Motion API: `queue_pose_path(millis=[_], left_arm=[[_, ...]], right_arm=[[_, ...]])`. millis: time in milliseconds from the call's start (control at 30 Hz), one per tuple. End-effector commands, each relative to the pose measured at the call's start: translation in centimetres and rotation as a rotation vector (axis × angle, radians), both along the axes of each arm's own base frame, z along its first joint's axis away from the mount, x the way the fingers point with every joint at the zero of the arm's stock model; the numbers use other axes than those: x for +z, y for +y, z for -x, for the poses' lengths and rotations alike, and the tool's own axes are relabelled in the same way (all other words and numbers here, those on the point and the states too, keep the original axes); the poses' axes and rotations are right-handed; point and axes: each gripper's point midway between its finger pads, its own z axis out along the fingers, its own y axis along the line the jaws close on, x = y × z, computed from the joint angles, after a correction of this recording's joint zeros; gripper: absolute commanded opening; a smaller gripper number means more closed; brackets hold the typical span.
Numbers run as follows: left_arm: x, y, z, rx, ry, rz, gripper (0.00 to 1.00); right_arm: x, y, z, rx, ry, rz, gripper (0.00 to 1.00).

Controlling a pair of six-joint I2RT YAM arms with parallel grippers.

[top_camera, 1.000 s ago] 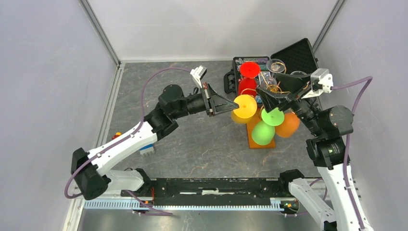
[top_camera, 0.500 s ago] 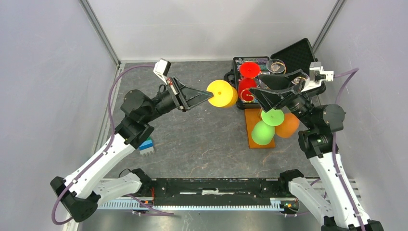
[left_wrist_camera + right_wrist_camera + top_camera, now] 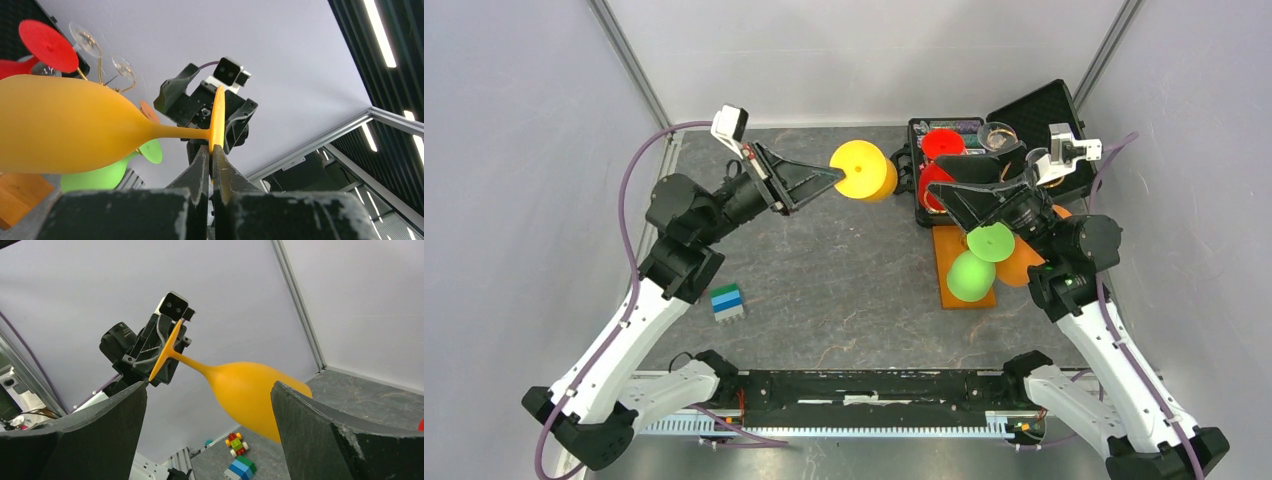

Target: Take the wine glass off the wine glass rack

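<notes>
- Black case (image 3: 1046,112): far right corner of the table, lid open. Glasses and the right arm cover most of the inside, so contents unreadable.
- Wine glass rack (image 3: 946,245): just in front of the case, near the right edge. It carries a red glass (image 3: 944,143), a green glass (image 3: 971,277), an orange glass (image 3: 1026,262) and a clear glass (image 3: 998,133).
- Yellow wine glass (image 3: 864,170): off the rack, in the air over the far middle of the table, hanging upside down, apart from the rack.
- Left gripper (image 3: 836,176): pinched narrow on the rim of the yellow glass's foot; in the wrist view both fingers (image 3: 197,170) press the thin disc.
- Right gripper (image 3: 952,195): spread wide, holding nothing, above the rack.
- Surface: grey marbled mat (image 3: 824,280); a stack of blue, green and white blocks (image 3: 727,302) toward the left edge.
- Room: pale walls (image 3: 844,50), metal posts at the far corners.
- Hard to see: the rack's gold wire is largely behind the right gripper.
</notes>
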Motion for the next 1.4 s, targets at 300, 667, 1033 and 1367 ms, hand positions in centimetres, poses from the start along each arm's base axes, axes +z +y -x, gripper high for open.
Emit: queue_pose_path(millis=[300, 667, 1033, 1367], left_arm=[[6.1, 2.4, 1.3, 0.034, -0.126, 0.046, 0.02], [12.0, 3.3, 3.4, -0.022, -0.256, 0.209, 0.02], [14.3, 3.1, 3.3, -0.130, -0.273, 0.349, 0.02], [15.5, 3.6, 3.4, -0.167, -0.302, 0.445, 0.02]], right_arm=[[2.3, -1.2, 1.3, -0.035, -0.018, -0.080, 0.98], [3.2, -1.1, 2.3, 0.028, -0.010, -0.121, 0.98], [4.6, -0.4, 2.7, 0.088, -0.043, -0.155, 0.98], [3.9, 1.1, 3.4, 0.232, -0.061, -0.225, 0.98]])
